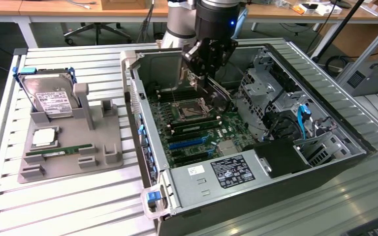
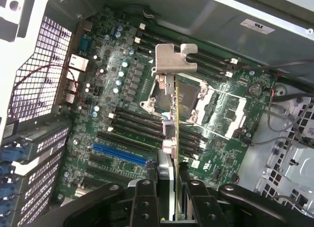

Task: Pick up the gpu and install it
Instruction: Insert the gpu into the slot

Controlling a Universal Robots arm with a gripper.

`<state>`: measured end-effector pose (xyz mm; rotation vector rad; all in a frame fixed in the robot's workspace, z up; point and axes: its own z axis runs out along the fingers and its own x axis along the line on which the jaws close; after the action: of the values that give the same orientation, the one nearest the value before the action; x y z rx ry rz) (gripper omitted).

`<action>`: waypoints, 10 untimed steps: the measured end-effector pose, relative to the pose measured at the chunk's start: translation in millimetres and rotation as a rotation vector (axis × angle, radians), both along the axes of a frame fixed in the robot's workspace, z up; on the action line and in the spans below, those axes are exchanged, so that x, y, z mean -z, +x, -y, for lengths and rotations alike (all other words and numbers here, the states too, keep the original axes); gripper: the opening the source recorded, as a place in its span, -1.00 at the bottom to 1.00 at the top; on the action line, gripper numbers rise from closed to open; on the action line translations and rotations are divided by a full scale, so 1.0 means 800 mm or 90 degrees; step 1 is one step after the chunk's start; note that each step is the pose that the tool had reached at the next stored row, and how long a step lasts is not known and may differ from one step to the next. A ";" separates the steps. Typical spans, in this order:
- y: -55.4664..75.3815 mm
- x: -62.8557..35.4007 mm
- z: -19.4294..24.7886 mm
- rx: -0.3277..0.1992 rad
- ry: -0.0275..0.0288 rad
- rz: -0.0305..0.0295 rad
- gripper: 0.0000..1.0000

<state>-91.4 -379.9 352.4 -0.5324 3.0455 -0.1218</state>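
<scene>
The tool [image 1: 210,82] is clenched on the gpu [image 1: 218,94], gripping the card edge-on between its two fingers [image 2: 147,200]. The gpu [image 2: 176,116] hangs inside the open computer case [image 1: 346,142], above the motherboard [image 1: 199,135] and not yet seated in a slot. Its silver bracket [image 2: 172,60] is at the end away from the tool. In the exterior view the card is at about 12 o'clock from the picture's centre, just over the CPU socket [image 1: 192,111]. The blue slots [image 1: 189,142] lie at 6 o'clock from it. At 9 o'clock from the case, a grey holder [image 1: 100,147] on the worktop [image 1: 64,201] carries a hard drive [image 1: 51,101] and a RAM stick [image 1: 61,151].
</scene>
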 end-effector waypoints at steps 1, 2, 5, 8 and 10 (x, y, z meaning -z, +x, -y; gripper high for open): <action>0.000 0.000 0.0000 -0.004 -0.0001 0.0000 -0.47; 0.000 0.000 0.0000 -0.008 -0.0003 0.0000 -0.47; 0.000 0.000 0.0001 -0.022 -0.0006 0.0000 -0.47; 0.000 0.000 0.0002 -0.040 -0.0012 0.0000 -0.47; 0.000 0.000 0.0003 -0.049 -0.0016 0.0000 -0.47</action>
<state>-91.4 -380.2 352.3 -0.6499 3.0199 -0.1226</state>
